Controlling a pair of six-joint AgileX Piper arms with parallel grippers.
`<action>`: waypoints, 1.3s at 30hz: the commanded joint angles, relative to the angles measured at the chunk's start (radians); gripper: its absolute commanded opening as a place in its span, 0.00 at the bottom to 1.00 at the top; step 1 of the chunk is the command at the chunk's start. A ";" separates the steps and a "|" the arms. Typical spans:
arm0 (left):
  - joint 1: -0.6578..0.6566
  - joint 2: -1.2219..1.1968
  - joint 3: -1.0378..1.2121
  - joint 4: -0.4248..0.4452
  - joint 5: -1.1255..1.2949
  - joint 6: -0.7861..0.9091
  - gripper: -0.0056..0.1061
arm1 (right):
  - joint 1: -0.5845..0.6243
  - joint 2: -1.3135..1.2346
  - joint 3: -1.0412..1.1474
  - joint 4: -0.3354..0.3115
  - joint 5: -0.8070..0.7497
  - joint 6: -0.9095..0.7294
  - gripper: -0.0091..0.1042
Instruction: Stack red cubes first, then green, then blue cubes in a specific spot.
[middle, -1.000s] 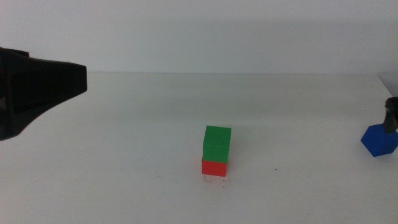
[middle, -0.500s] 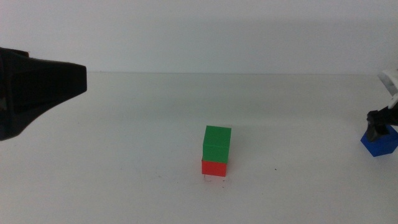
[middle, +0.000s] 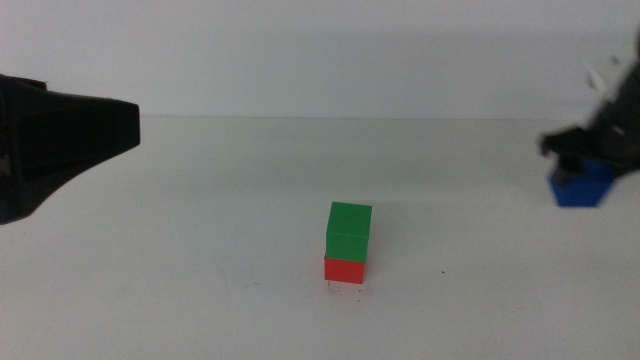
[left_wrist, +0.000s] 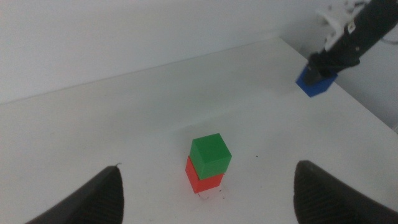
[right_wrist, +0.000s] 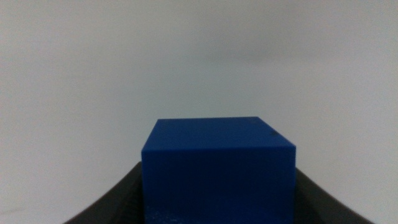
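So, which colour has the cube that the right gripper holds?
Deep blue. The blue cube shows best in the right wrist view, clamped in the right gripper.

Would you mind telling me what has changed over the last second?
The right gripper closed on the blue cube and has lifted it, carrying it up and inward toward the stack. The green cube still sits on the red cube, and the left gripper stays open, waiting at the left.

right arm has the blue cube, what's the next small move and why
Probably carry it across toward the stack and line it up above the green cube. The right gripper holds the blue cube at the table's right side, far from the stack; green already sits on the red cube. The left gripper waits open, away from the stack.
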 joint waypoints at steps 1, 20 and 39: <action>0.005 -0.003 0.005 0.001 -0.018 -0.006 0.89 | 0.129 -0.068 -0.043 -0.047 0.112 0.198 0.08; 0.005 -0.003 0.005 0.012 -0.020 -0.006 0.89 | 0.685 0.153 -0.366 -0.088 0.200 0.677 0.08; 0.005 -0.003 0.005 0.012 -0.020 0.001 0.89 | 0.687 0.223 -0.366 -0.103 0.167 0.716 0.13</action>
